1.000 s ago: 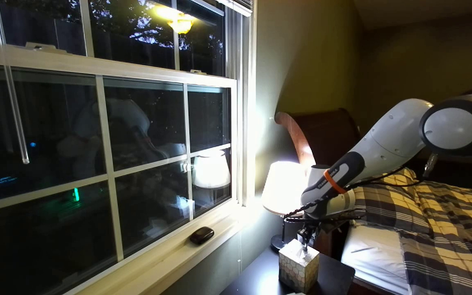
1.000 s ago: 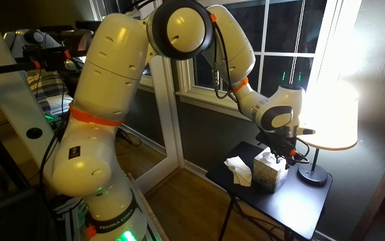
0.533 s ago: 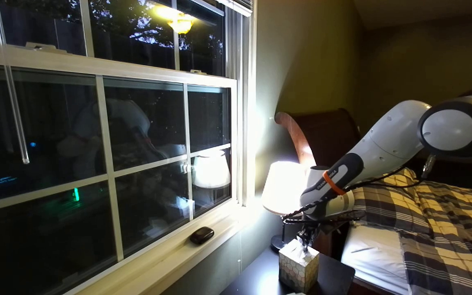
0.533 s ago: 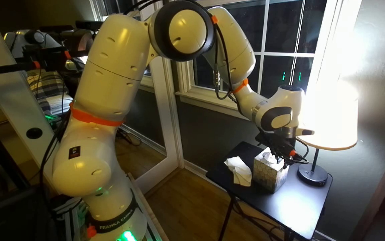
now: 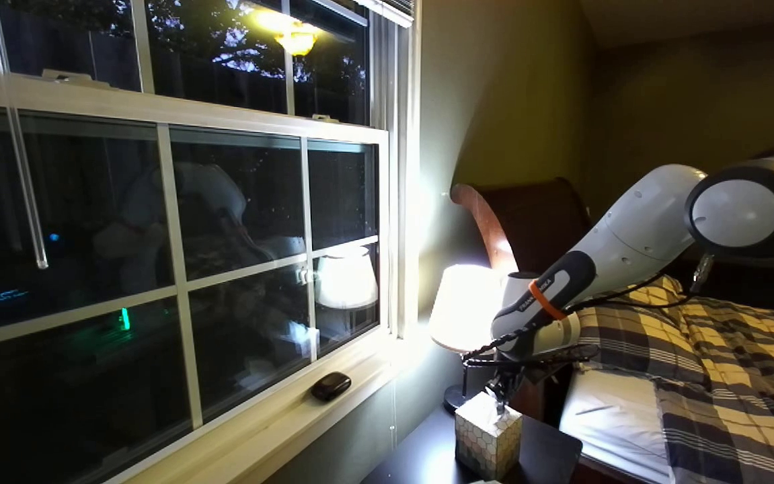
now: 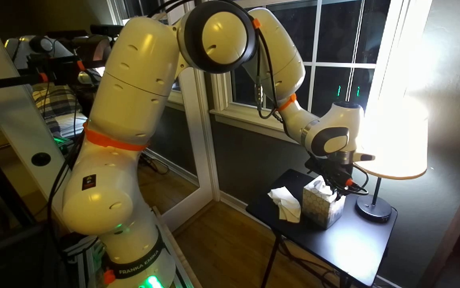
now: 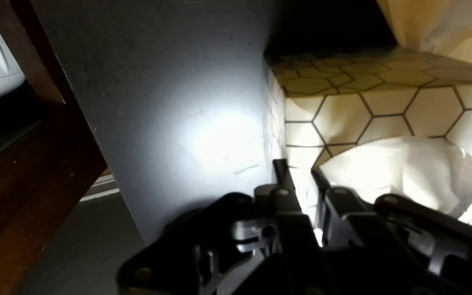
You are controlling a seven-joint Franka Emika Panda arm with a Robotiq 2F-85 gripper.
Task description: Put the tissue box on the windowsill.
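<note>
The tissue box (image 5: 487, 444), pale with a hexagon pattern, stands upright on the black side table (image 6: 357, 244) in both exterior views (image 6: 321, 208). White tissue shows in its top opening. My gripper (image 5: 499, 405) points down at the box's top in both exterior views (image 6: 337, 194). In the wrist view, my gripper (image 7: 299, 170) has its fingers close together, one on each side of the strip between the outer edge and the opening of the tissue box (image 7: 383, 114). The fingertips' lower ends are partly hidden. The white windowsill (image 5: 279, 427) (image 6: 249, 120) runs beneath the window and also shows behind the arm.
A small dark object (image 5: 331, 386) lies on the windowsill. A lit lamp (image 6: 397, 144) stands on the table close behind the gripper. A loose white tissue (image 6: 287, 205) lies beside the box. A bed (image 5: 716, 363) is beyond the table.
The gripper has moved very slightly against the box's top and its fingers look closer in. The tissue box has shifted by a small amount, toward the window side in an exterior view.
</note>
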